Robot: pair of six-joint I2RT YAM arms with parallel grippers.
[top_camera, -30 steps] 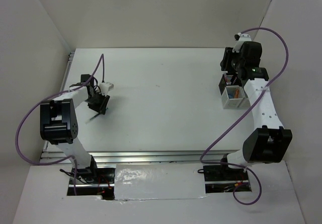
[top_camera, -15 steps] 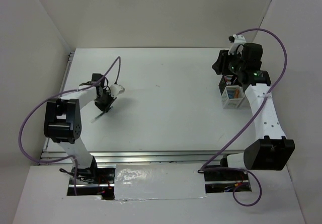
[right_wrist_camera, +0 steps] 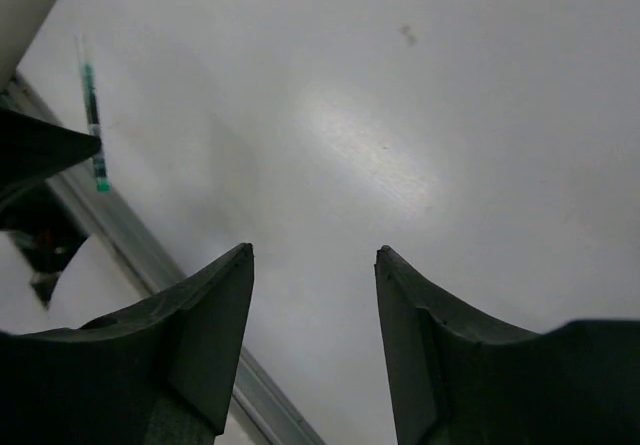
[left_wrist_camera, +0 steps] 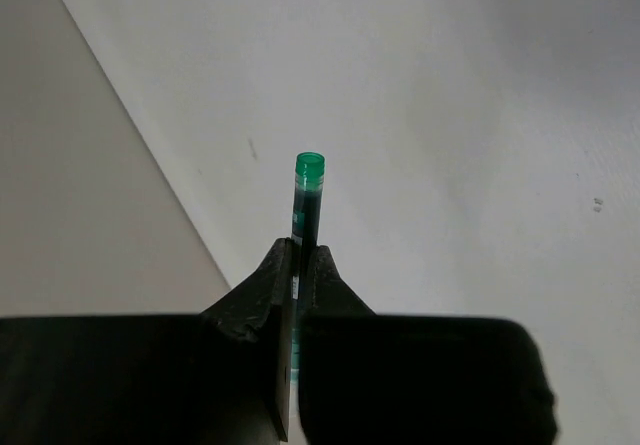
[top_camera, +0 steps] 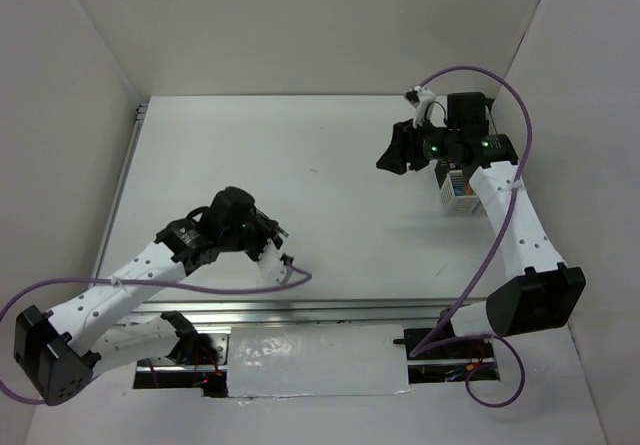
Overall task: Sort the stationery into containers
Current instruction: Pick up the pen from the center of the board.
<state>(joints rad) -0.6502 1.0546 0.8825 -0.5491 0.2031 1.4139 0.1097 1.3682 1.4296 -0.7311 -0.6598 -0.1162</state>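
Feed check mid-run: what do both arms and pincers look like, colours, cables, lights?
The left arm and right arm have white tubular links with bulky black joint housings. A purple cable loops off the left one, another off the right. Small green lights glow near the right wrist. The left pincer and right pincer have matte black wedge-shaped fingers.
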